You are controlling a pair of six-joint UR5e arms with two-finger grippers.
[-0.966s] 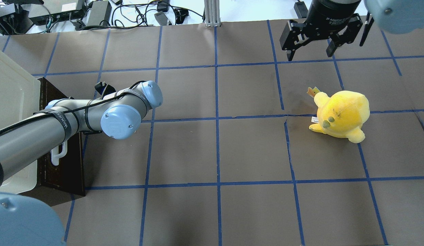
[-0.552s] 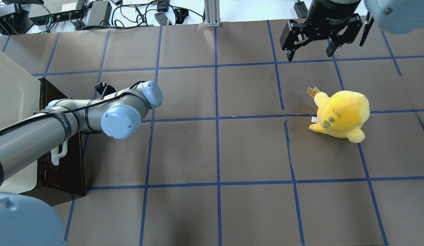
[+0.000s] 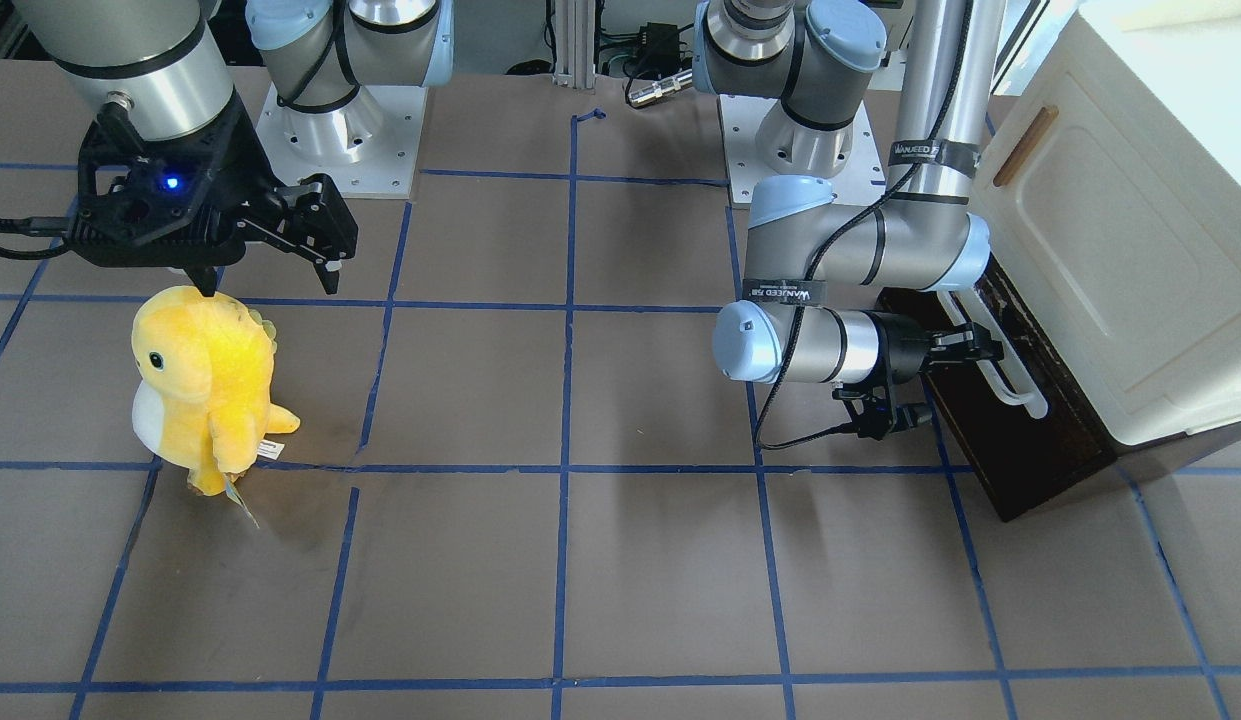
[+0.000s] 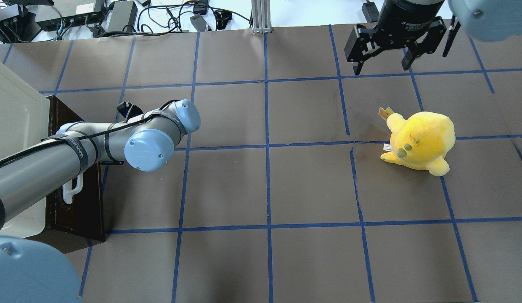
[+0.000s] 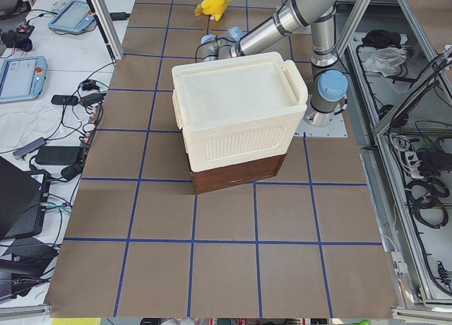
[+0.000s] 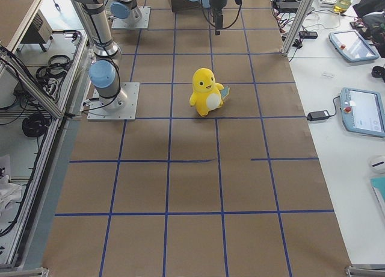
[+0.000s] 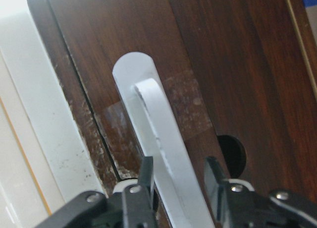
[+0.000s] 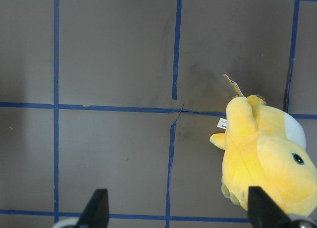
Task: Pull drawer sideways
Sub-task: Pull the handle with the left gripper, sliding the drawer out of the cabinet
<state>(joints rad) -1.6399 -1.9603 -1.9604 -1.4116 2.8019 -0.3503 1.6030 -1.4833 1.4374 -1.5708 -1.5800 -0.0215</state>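
The dark brown wooden drawer sits under a cream cabinet at the table's end on my left side; it also shows in the overhead view and the left wrist view. Its long white bar handle runs along the front. My left gripper reaches in sideways. In the left wrist view its fingers sit close on both sides of the handle, closing on it. My right gripper is open and empty, hovering above the table behind a yellow plush.
The cream panelled cabinet with a small wooden handle stands on top of the drawer. A yellow plush toy stands on the right half of the table, below my right gripper. Blue tape lines grid the brown table.
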